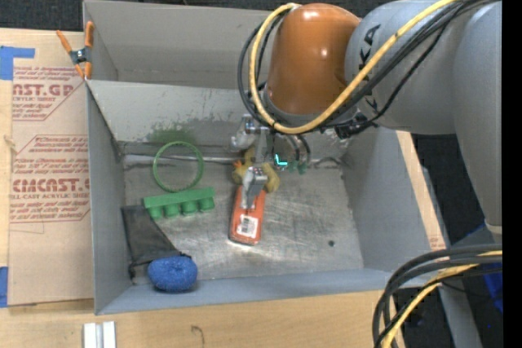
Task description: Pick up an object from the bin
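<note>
My gripper hangs below the orange wrist cover, near the middle of the bin. It is right over the upper end of an orange oblong thing with a white label, which lies flat on the bin floor, lengthwise toward the front. The gripper's tip meets or nearly meets that upper end, and I cannot tell whether it touches. Something small and yellowish shows beside the gripper's tip. A green ring lies to the left, and a green block with round studs lies just below the ring.
A blue lumpy ball sits in the front left corner, next to a dark grey cloth-like piece against the left wall. The arm and its cables cover the bin's back right part. The floor to the right of the orange thing is bare metal.
</note>
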